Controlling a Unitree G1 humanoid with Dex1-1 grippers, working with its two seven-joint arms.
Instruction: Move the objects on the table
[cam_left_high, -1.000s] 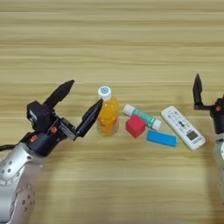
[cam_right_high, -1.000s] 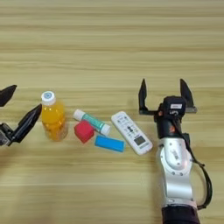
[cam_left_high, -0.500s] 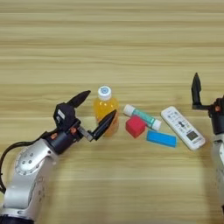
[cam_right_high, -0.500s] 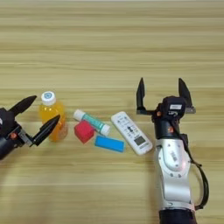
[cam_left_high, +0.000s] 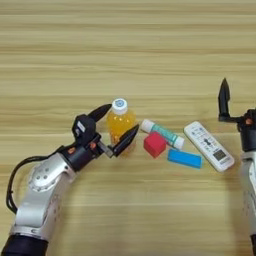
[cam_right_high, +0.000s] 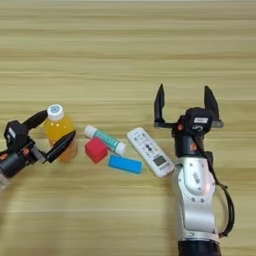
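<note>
An orange-drink bottle (cam_left_high: 120, 124) with a white cap stands upright left of centre on the table (cam_left_high: 128, 50). My left gripper (cam_left_high: 119, 127) is open with one finger on each side of the bottle's body. Right of the bottle sit a red cube (cam_left_high: 155, 144), a white-and-green tube (cam_left_high: 161, 133), a flat blue block (cam_left_high: 184, 158) and a white remote control (cam_left_high: 208, 146). My right gripper (cam_right_high: 183, 103) stands open and upright, just right of the remote, holding nothing.
The objects lie in a short row across the table's middle. Bare wood stretches across the far half and along the near edge.
My left gripper has moved right from beside the bottle until its open fingers straddle it. The right arm has shifted slightly left and up.
</note>
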